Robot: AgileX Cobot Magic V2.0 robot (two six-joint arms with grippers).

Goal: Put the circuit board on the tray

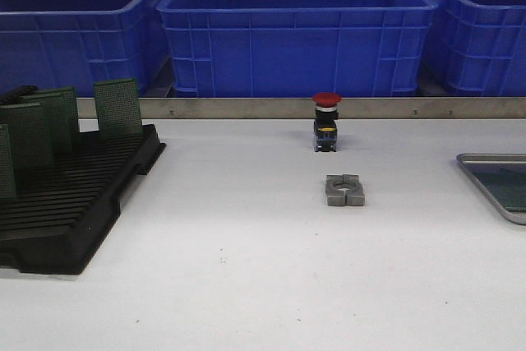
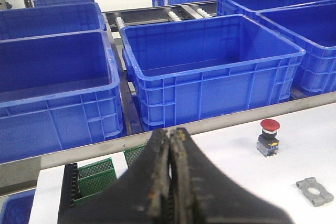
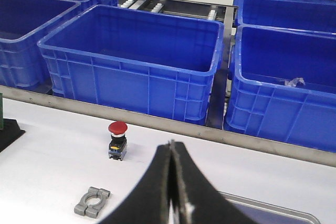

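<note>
Both grippers are pressed closed on nothing, left gripper [image 2: 169, 182] and right gripper [image 3: 171, 182]. The tray [image 1: 493, 162] sits at the table's right edge. Green circuit boards [image 1: 117, 106] stand in the black rack [image 1: 74, 203] at the left edge. Between them sit a red pushbutton [image 1: 326, 121] and a grey clamp block [image 1: 344, 190]; blue bins [image 1: 296, 30] line the far edge.

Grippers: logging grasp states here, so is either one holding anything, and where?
Nothing is held: left gripper and right gripper are both shut and empty.

five green circuit boards [image 1: 117, 106], one tray [image 1: 485, 178], one black rack [image 1: 74, 203]
</note>
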